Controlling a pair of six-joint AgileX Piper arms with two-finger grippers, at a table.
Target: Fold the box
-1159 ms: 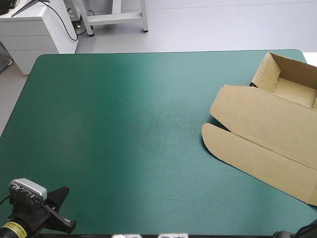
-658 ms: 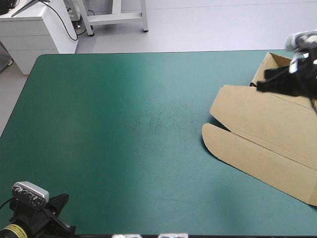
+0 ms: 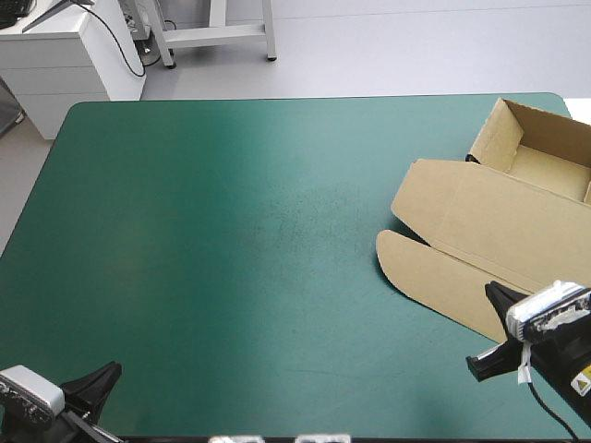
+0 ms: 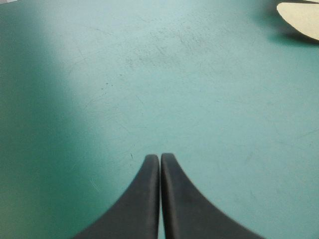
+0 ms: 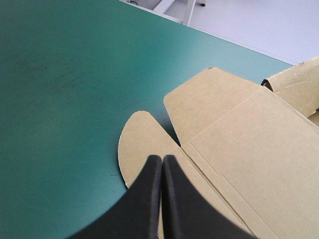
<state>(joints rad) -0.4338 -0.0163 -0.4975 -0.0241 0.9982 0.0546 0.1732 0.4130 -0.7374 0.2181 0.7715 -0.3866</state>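
Box (image 3: 480, 208), brown board, part-formed. High view: it lies on the right side of the table, on the teal-green cover (image 3: 203, 258). Open tray (image 3: 545, 171) with raised walls toward the far right corner, running past the view's right side. Lid (image 3: 517, 258) flat, reaching from the tray toward the near edge. Rounded flap (image 3: 411, 263), a long strip with a rounded end, pointing toward the table's middle. Board matte and stiff-looking, with straight scored fold lines and clean cut edges; cover dull, faintly scuffed at the centre. Left wrist view: left gripper (image 4: 160, 158), black fingers pressed together into one pointed arch, over bare cover and well apart from the box; only the tip of the rounded flap shows far ahead. Right wrist view: right gripper (image 5: 162, 159), fingers likewise pressed together with nothing between them, tip over the near rim of the rounded flap; whether it touches the board cannot be told. Score lines beside the flap show plainly here, and a narrow notch parts the flap from the adjoining panel. Hazards, as judged: fingers pressed together like this cannot pinch the sheet. A push with the joined tip may skid the light board over the smooth cover toward the nearby right edge. A lift away from a score line may crease a panel. A jolt may spring the tucked walls loose.
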